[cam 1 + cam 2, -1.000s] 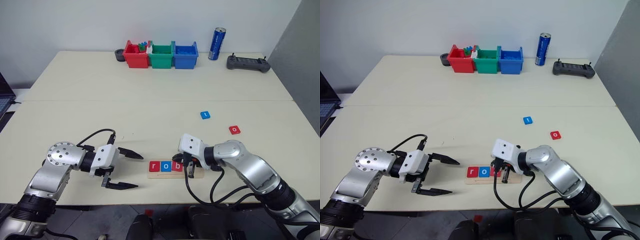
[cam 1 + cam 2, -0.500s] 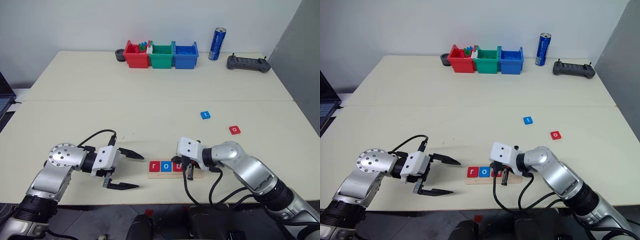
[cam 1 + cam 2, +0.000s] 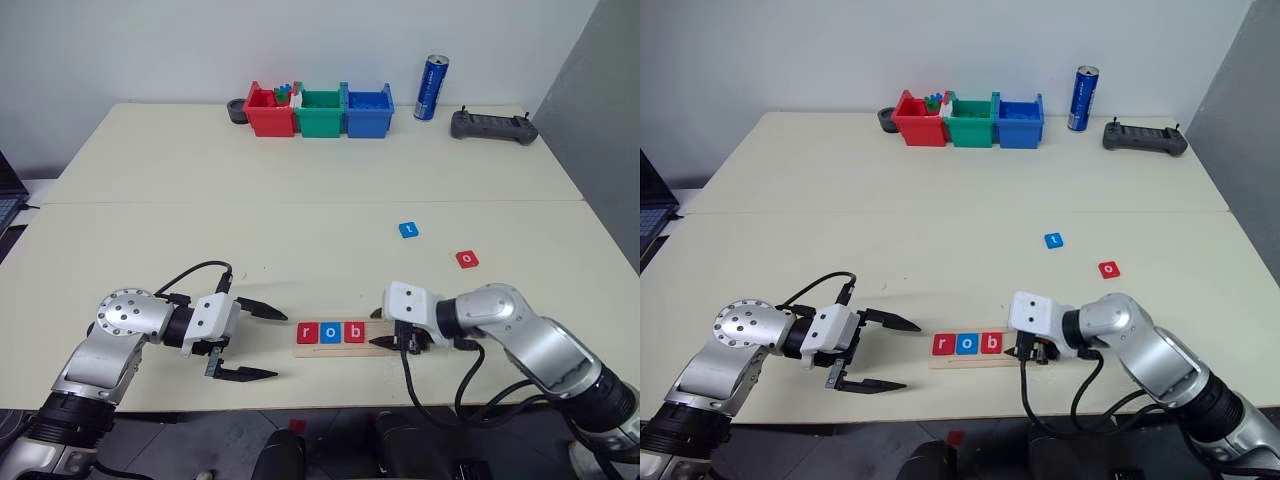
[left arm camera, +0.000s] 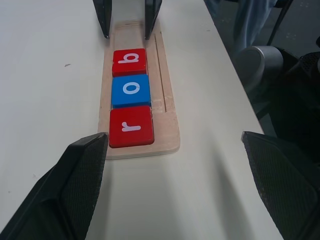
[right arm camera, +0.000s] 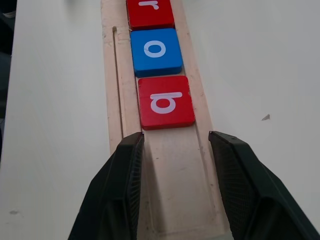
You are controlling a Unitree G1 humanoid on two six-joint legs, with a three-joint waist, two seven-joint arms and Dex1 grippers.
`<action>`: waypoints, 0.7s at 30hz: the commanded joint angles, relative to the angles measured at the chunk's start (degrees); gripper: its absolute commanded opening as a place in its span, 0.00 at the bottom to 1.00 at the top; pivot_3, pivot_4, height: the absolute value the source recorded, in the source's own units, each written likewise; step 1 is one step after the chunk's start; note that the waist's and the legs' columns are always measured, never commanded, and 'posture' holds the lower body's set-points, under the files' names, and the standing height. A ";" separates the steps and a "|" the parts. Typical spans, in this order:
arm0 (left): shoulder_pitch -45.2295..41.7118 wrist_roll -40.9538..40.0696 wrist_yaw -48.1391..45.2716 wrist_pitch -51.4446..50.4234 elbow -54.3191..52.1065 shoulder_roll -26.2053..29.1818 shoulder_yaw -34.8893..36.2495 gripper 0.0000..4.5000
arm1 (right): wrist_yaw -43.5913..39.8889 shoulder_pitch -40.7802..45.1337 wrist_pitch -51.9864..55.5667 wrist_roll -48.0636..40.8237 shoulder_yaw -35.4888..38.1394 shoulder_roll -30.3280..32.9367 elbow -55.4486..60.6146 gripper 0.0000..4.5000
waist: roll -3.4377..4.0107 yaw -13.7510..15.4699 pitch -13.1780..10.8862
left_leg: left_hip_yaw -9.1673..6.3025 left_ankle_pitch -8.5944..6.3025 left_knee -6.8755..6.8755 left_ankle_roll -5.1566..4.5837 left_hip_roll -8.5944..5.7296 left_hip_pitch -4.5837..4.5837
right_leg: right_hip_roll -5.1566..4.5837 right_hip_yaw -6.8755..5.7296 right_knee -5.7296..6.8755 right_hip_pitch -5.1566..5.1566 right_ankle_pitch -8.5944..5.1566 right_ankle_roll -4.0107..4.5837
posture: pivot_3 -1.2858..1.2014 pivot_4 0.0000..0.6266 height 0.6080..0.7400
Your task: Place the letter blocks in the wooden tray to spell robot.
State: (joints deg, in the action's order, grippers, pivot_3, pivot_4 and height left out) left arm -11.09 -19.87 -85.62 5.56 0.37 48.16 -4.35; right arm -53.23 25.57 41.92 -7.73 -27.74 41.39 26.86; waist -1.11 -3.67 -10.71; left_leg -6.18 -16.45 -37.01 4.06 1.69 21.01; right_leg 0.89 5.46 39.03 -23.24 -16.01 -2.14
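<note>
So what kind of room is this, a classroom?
More likely a robot testing lab. A plain pale table against a bare wall holds sorting bins, a handheld controller and a drink can, nothing homely.

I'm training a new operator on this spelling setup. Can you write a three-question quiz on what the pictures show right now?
1. True or false: the wooden tray already holds three letter blocks.
2. Which block in the tray lies nearest the right gripper? A) red r block B) blue o block C) red b block
3. Fill in: the two loose blocks on the table are the blue t block and the red ___ block.

Key
1. True: the red r block, blue o block and red b block sit in a row.
2. C
3. o
</note>
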 commanded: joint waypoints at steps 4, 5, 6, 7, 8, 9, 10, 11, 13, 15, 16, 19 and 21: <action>-0.75 -0.26 0.35 0.19 -0.98 0.22 0.62 1.00 | -1.22 1.75 1.15 -1.11 2.03 0.25 1.71 0.29 | 0.00 0.21 0.00 | 0.00 0.00 0.00 0.00 -0.01 0.02 | -0.01 -0.01 -0.03 0.00 0.00 0.00 | 0.52 0.24 1.00; -0.77 -0.25 0.39 0.19 -0.98 0.20 0.61 1.00 | -1.51 1.81 1.21 -1.10 1.87 0.41 1.89 0.20 | 0.00 0.22 0.00 | -0.01 0.00 0.01 0.00 -0.01 0.02 | -0.01 -0.01 -0.02 0.00 0.00 0.00 | 0.52 0.24 1.00; -0.80 -0.23 0.44 0.20 -0.96 0.16 0.60 1.00 | -1.83 1.81 1.22 -1.08 1.72 0.64 2.13 0.13 | 0.00 0.22 0.00 | -0.01 0.00 0.01 0.00 -0.01 0.02 | -0.01 -0.01 -0.02 0.00 0.00 0.00 | 0.52 0.24 1.00; -0.81 -0.21 0.47 0.21 -0.94 0.14 0.58 1.00 | -2.17 1.79 1.15 -0.99 1.53 0.94 2.36 0.04 | 0.00 0.22 0.00 | 0.00 0.00 0.01 0.00 -0.01 0.02 | -0.01 -0.01 -0.03 0.00 0.00 0.00 | 0.52 0.24 1.00; -0.77 -0.16 0.49 0.35 -0.81 0.09 0.57 1.00 | -2.50 1.75 0.98 -0.78 1.31 1.29 2.57 0.01 | 0.00 0.22 0.00 | 0.00 0.00 0.01 0.00 -0.01 0.02 | -0.01 0.00 -0.03 0.00 0.00 0.00 | 0.52 0.24 1.00; -0.72 -0.11 0.50 0.49 -0.69 0.05 0.56 1.00 | -2.72 1.69 0.89 -0.62 1.19 1.51 2.70 0.01 | 0.00 0.23 0.00 | 0.00 0.00 0.01 0.00 -0.01 0.02 | -0.01 -0.01 -0.03 0.00 0.00 0.00 | 0.52 0.24 1.00; -0.70 -0.03 0.48 0.71 -0.44 -0.01 0.54 1.00 | -2.96 1.69 0.84 -0.38 0.94 1.76 2.76 0.01 | 0.00 0.23 0.00 | 0.00 0.00 0.01 0.00 -0.01 0.02 | -0.01 -0.01 -0.03 0.00 0.00 0.00 | 0.52 0.24 1.00; -0.70 0.02 0.46 0.85 -0.27 -0.06 0.53 1.00 | -3.11 1.69 0.82 -0.23 0.79 1.91 2.78 0.01 | 0.00 0.23 0.00 | 0.00 0.00 0.01 0.00 -0.01 0.02 | -0.01 -0.01 -0.03 0.00 0.00 0.00 | 0.52 0.24 1.00; -0.64 0.12 0.33 1.26 0.19 -0.13 0.55 1.00 | -2.69 1.80 0.59 1.18 -0.27 1.99 2.17 0.01 | 0.00 0.23 0.00 | 0.00 0.00 0.01 0.00 -0.01 0.02 | -0.01 -0.01 -0.02 0.00 0.00 0.00 | 0.52 0.24 1.00; -0.52 0.19 0.23 1.55 0.43 -0.15 0.60 1.00 | -2.65 1.96 1.08 1.75 -1.08 1.86 1.94 0.01 | 0.00 0.23 0.00 | 0.00 0.00 0.01 0.00 -0.01 0.01 | -0.01 -0.01 -0.02 0.00 0.00 0.00 | 0.52 0.24 1.00; -0.50 0.22 0.17 1.70 0.59 -0.15 0.62 1.00 | -2.74 1.91 1.16 1.99 -1.58 1.72 1.81 0.01 | 0.00 0.23 0.00 | 0.00 0.00 0.01 0.00 -0.01 0.02 | -0.01 -0.01 -0.02 0.00 0.00 0.00 | 0.52 0.24 1.00; -0.38 0.34 -0.11 2.42 1.33 -0.16 0.71 1.00 | -2.46 1.65 0.56 3.17 -2.92 0.97 1.11 0.01 | 0.00 0.23 0.00 | 0.00 0.00 0.01 0.00 -0.01 0.02 | -0.01 -0.01 -0.03 0.00 0.00 0.00 | 0.52 0.24 1.00; -0.40 0.44 -0.27 2.95 1.90 -0.17 0.71 1.00 | -2.20 1.67 0.25 3.66 -3.47 0.40 0.67 0.01 | 0.00 0.22 0.00 | 0.00 0.00 0.01 0.00 -0.01 0.01 | -0.01 -0.01 -0.02 0.00 0.00 0.00 | 0.52 0.24 1.00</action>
State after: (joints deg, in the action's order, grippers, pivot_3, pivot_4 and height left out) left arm -11.45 -19.09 -85.69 7.34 2.54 47.98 -4.35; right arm -55.66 26.40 43.00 -5.00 -31.00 42.09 26.94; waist -1.11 -3.45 -10.71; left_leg -6.18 -16.45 -37.00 4.06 1.69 21.02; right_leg 0.88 5.45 39.01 -23.25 -16.01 -2.14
